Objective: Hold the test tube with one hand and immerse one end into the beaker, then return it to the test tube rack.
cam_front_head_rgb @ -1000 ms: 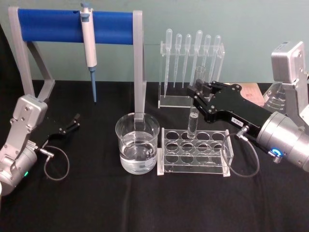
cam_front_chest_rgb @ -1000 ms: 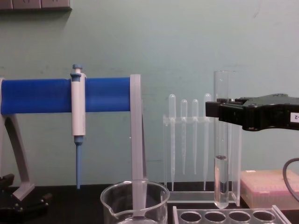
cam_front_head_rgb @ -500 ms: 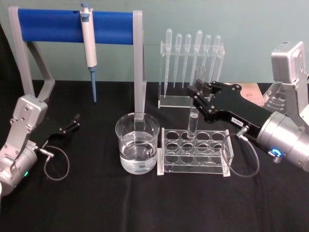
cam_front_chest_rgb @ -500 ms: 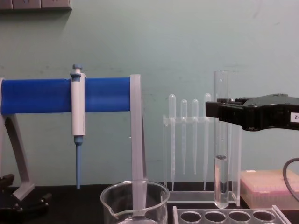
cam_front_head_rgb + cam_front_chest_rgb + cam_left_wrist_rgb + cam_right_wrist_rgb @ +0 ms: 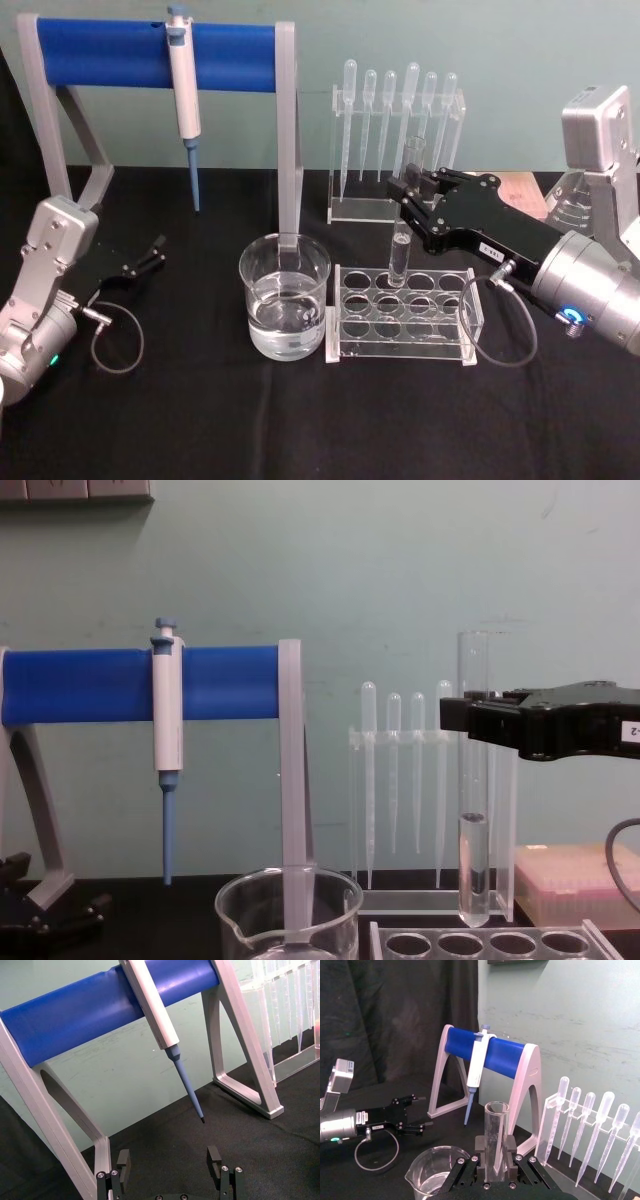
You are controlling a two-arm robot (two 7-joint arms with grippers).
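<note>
One test tube [image 5: 474, 810], likely light, slippery and fragile, was clamped in its upper part by the right gripper [image 5: 405, 192]; the left gripper [image 5: 150, 255] lay open, parked.

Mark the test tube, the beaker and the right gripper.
test tube [image 5: 473, 870]: chest view, lower half of its shaft.
beaker [image 5: 285, 320]: head view, front glass wall.
right gripper [image 5: 405, 198]: head view, midway between its fingertips.

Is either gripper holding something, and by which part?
The right gripper holds the test tube upright, jaws clamped on its upper part below the rim. The left gripper is open, holding nothing.
</note>
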